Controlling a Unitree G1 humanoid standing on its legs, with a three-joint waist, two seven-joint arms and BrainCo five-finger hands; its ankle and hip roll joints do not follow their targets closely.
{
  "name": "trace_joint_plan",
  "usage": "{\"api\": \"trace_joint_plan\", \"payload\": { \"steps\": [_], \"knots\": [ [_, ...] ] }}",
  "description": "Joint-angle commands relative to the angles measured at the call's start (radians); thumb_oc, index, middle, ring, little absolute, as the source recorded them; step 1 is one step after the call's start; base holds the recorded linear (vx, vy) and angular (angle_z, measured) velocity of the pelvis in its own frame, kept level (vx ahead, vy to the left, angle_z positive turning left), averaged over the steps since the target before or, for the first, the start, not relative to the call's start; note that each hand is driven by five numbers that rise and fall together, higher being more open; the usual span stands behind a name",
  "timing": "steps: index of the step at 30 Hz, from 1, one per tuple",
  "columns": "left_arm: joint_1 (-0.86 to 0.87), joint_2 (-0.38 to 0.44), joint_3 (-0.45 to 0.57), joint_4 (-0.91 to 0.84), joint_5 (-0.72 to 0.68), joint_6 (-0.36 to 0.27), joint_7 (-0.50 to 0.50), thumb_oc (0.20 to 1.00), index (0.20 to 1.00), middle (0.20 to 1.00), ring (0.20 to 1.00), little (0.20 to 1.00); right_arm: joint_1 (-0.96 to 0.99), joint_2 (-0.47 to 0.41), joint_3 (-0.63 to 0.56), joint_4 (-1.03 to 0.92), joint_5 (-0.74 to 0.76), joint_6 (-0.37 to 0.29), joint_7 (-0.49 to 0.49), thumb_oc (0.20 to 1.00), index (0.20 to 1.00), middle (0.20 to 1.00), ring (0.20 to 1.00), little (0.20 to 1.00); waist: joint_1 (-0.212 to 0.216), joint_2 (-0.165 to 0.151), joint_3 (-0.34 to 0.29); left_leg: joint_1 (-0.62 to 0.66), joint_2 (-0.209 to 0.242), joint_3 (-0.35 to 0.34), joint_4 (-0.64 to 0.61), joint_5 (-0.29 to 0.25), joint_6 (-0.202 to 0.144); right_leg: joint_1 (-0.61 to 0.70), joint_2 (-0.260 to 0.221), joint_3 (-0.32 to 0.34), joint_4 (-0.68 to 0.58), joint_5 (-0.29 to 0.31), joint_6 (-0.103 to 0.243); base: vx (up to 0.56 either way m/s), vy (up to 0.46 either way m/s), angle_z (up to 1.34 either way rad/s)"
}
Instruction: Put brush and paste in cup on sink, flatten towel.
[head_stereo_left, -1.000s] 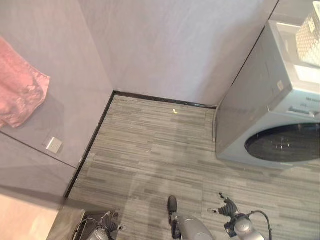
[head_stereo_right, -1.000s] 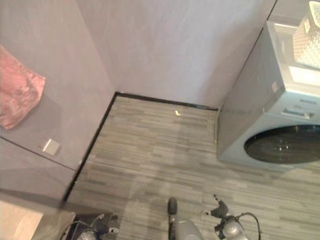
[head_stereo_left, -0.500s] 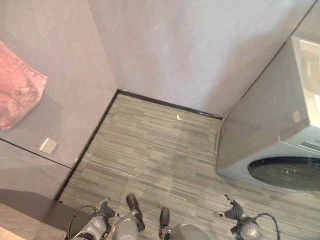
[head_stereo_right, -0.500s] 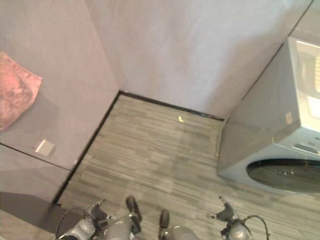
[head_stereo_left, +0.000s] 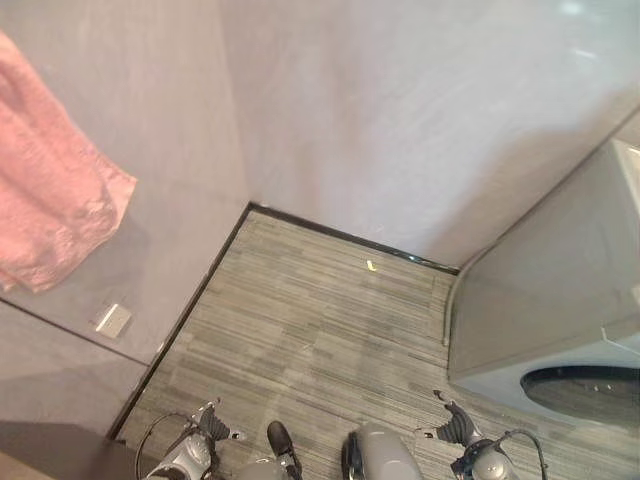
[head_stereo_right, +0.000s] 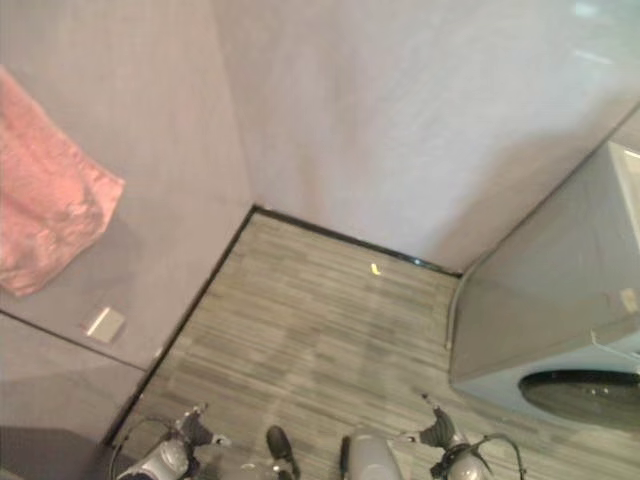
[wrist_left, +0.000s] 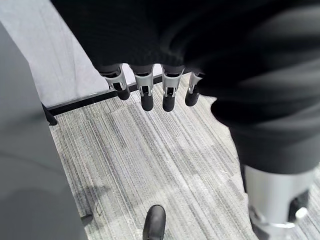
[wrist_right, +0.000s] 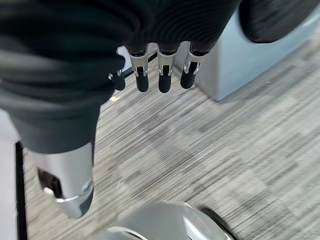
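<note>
Towel (head_stereo_left: 55, 195) — 1, pink, on wall, 2 hands (wrist_left: 150, 85) (wrist_right: 160, 70) empty

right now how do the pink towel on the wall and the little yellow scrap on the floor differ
The pink towel hangs on the grey side wall, off the floor; the little yellow scrap lies on the striped grey floor near the dark skirting of the back wall. The towel is big, soft and rumpled, with a ragged lower edge; the scrap is tiny, its shape too small to tell. Both hands hang empty with relaxed fingers, left hand and right hand, so neither thing is being touched.
</note>
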Motion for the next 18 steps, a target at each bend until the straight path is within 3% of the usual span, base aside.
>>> {"api": "trace_joint_plan", "payload": {
  "steps": [1, 3, 4, 5, 6, 9, 12, 13, 15, 16, 17, 18],
  "knots": [
    [-0.003, -0.006, -0.008, 0.013, 0.047, -0.005, 0.011, 1.000, 1.000, 1.000, 1.000, 1.000, -0.026, -0.019, -0.013, -0.033, -0.021, -0.020, -0.021, 1.000, 1.000, 1.000, 1.000, 1.000, -0.019, 0.000, -0.002, 0.034, 0.034, -0.044, 0.006, 0.020, -0.083, 0.076, 0.021, 0.043, -0.393, 0.267, 0.029, 0.19, -0.061, 0.14],
    [-0.008, -0.009, -0.010, 0.021, 0.054, -0.006, 0.012, 1.000, 1.000, 1.000, 1.000, 1.000, -0.026, -0.016, -0.010, -0.032, -0.021, -0.021, -0.022, 1.000, 1.000, 1.000, 1.000, 1.000, -0.025, -0.005, -0.006, 0.042, 0.030, -0.064, 0.006, 0.011, -0.086, 0.063, 0.019, 0.069, -0.439, 0.300, 0.035, 0.33, -0.107, 0.49],
    [-0.013, -0.013, -0.011, 0.029, 0.065, -0.004, 0.012, 1.000, 1.000, 1.000, 1.000, 1.000, -0.013, -0.025, -0.014, -0.058, -0.029, -0.019, -0.015, 1.000, 1.000, 1.000, 1.000, 1.000, -0.044, -0.011, -0.007, 0.076, 0.030, -0.115, 0.006, -0.014, -0.095, 0.028, 0.028, 0.143, -0.465, 0.327, 0.053, 0.37, -0.119, 0.68],
    [-0.012, -0.013, -0.011, 0.030, 0.065, -0.004, 0.012, 1.000, 1.000, 1.000, 1.000, 1.000, -0.012, -0.025, -0.014, -0.059, -0.030, -0.019, -0.015, 1.000, 1.000, 1.000, 1.000, 1.000, -0.047, -0.010, -0.007, 0.077, 0.030, -0.118, 0.006, -0.014, -0.094, 0.029, 0.027, 0.140, -0.464, 0.326, 0.053, 0.47, -0.199, 1.04],
    [-0.011, -0.019, -0.020, 0.038, 0.070, -0.001, 0.013, 1.000, 1.000, 1.000, 1.000, 1.000, -0.001, -0.019, -0.013, -0.046, -0.020, -0.016, -0.016, 1.000, 1.000, 1.000, 1.000, 1.000, -0.049, -0.021, -0.017, 0.094, 0.032, -0.151, 0.009, -0.025, -0.098, 0.066, 0.036, 0.173, -0.455, 0.318, 0.042, 0.21, -0.108, 1.01],
    [-0.001, -0.026, -0.008, 0.053, 0.054, 0.002, 0.006, 1.000, 1.000, 1.000, 1.000, 1.000, 0.004, -0.024, -0.022, -0.037, 0.004, -0.020, -0.007, 1.000, 1.000, 1.000, 1.000, 1.000, -0.050, -0.016, -0.041, 0.107, 0.057, -0.186, 0.071, -0.036, -0.112, 0.104, 0.067, 0.175, -0.438, 0.294, 0.016, 0.34, -0.192, 0.85],
    [-0.004, -0.030, 0.000, 0.043, 0.033, 0.001, 0.011, 1.000, 1.000, 1.000, 1.000, 1.000, -0.004, -0.042, -0.017, -0.028, 0.001, -0.024, -0.007, 1.000, 1.000, 1.000, 1.000, 1.000, -0.048, -0.011, -0.041, 0.066, 0.076, -0.221, 0.193, -0.026, -0.129, 0.138, 0.072, 0.143, -0.445, 0.279, -0.006, 0.27, -0.247, 0.70],
    [-0.026, -0.028, -0.003, 0.028, 0.015, 0.002, 0.020, 1.000, 1.000, 1.000, 1.000, 1.000, -0.025, -0.068, -0.016, -0.021, 0.004, -0.027, -0.010, 1.000, 1.000, 1.000, 1.000, 1.000, -0.032, -0.021, -0.022, -0.021, 0.094, -0.223, 0.362, 0.032, -0.149, 0.182, 0.060, 0.097, -0.451, 0.260, -0.035, 0.10, -0.163, 0.54],
    [-0.041, -0.015, 0.005, 0.012, -0.002, 0.004, 0.023, 1.000, 1.000, 1.000, 1.000, 1.000, -0.019, -0.084, -0.026, -0.047, 0.002, -0.023, -0.009, 1.000, 1.000, 1.000, 1.000, 1.000, -0.026, -0.028, -0.009, -0.086, 0.116, -0.197, 0.436, 0.046, -0.155, 0.215, 0.052, 0.053, -0.447, 0.231, -0.054, 0.17, -0.170, 0.87],
    [-0.041, -0.015, 0.004, 0.011, -0.002, 0.004, 0.023, 1.000, 1.000, 1.000, 1.000, 1.000, -0.019, -0.084, -0.026, -0.047, 0.002, -0.022, -0.009, 1.000, 1.000, 1.000, 1.000, 1.000, -0.028, -0.027, -0.009, -0.089, 0.117, -0.200, 0.440, 0.044, -0.155, 0.215, 0.052, 0.051, -0.447, 0.230, -0.054, 0.29, -0.083, 0.95],
    [-0.056, 0.002, 0.020, -0.002, -0.028, 0.002, 0.033, 1.000, 1.000, 1.000, 1.000, 1.000, -0.014, -0.089, -0.035, -0.045, 0.007, -0.018, -0.008, 1.000, 1.000, 1.000, 1.000, 1.000, -0.019, -0.024, -0.011, -0.138, 0.140, -0.121, 0.361, 0.043, -0.147, 0.255, 0.033, 0.006, -0.453, 0.203, -0.050, 0.25, 0.032, 0.57],
    [-0.057, 0.009, 0.025, -0.002, -0.031, 0.001, 0.034, 1.000, 1.000, 1.000, 1.000, 1.000, -0.010, -0.088, -0.035, -0.045, 0.005, -0.017, -0.007, 1.000, 1.000, 1.000, 1.000, 1.000, -0.014, -0.022, -0.016, -0.144, 0.140, -0.113, 0.326, 0.039, -0.144, 0.263, 0.029, -0.003, -0.455, 0.191, -0.046, 0.25, 0.035, 0.63]
  ]
}}
